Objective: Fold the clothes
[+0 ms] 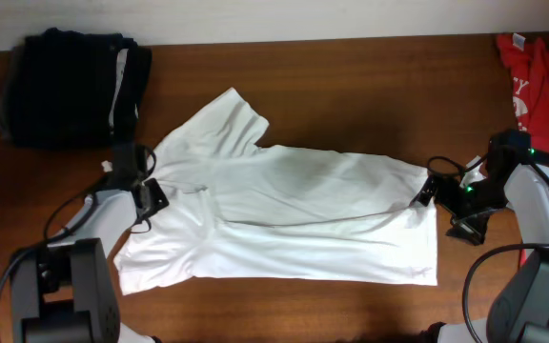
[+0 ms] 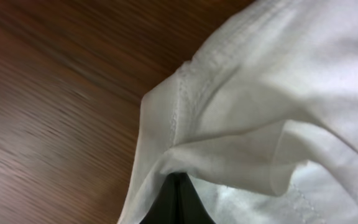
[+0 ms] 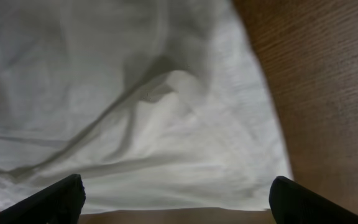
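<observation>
The white T-shirt [image 1: 294, 214] lies spread across the middle of the wooden table, one sleeve pointing to the back left. No printed graphic shows. My left gripper [image 1: 153, 195] is at the shirt's left edge, shut on a fold of the white cloth [image 2: 185, 155]. My right gripper [image 1: 427, 193] is at the shirt's right edge, open, its fingers wide apart over the hem [image 3: 179, 193].
A dark folded garment [image 1: 74, 86] lies at the back left corner. A red garment [image 1: 541, 81] lies at the back right edge. Bare wooden table [image 1: 351, 95] runs behind the shirt and along the front.
</observation>
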Controlling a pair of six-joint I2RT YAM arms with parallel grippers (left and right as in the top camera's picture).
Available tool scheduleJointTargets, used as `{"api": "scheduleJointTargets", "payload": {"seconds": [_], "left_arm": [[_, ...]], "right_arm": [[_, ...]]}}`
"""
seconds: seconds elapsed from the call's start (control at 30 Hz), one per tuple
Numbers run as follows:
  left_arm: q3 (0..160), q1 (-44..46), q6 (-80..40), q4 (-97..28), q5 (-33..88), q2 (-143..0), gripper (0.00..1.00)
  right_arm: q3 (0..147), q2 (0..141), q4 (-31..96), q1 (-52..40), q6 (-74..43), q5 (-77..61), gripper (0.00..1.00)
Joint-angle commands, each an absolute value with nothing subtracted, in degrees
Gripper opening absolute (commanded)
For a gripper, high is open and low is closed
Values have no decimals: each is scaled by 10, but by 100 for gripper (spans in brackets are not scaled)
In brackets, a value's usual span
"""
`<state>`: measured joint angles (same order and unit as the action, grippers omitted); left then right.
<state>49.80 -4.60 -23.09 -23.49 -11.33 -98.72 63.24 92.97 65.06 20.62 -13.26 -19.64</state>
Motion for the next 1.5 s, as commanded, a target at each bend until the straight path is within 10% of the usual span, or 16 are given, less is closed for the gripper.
{"api": "scheduleJointTargets", "payload": {"seconds": [0.0,0.4,0.63,0.83,1.47], "left_arm": [[481,-94,-227,-258,-189,-1031,1],[533,-142,-318,-382,-198,-880,1],[564,-133,-274,-342,-24,-770,28],[576,-101,-160,-207,131,-796,99],[648,-69,36,15,-30,-1125,89]], "right_arm": [[639,930,660,203,-121,-201,98],[640,929,611,118,-109,-206,98],[673,929,525,104,-90,-309,98],[712,931,453,45,-90,-220,98],[728,1006,411,-29,-90,-73,98]]}}
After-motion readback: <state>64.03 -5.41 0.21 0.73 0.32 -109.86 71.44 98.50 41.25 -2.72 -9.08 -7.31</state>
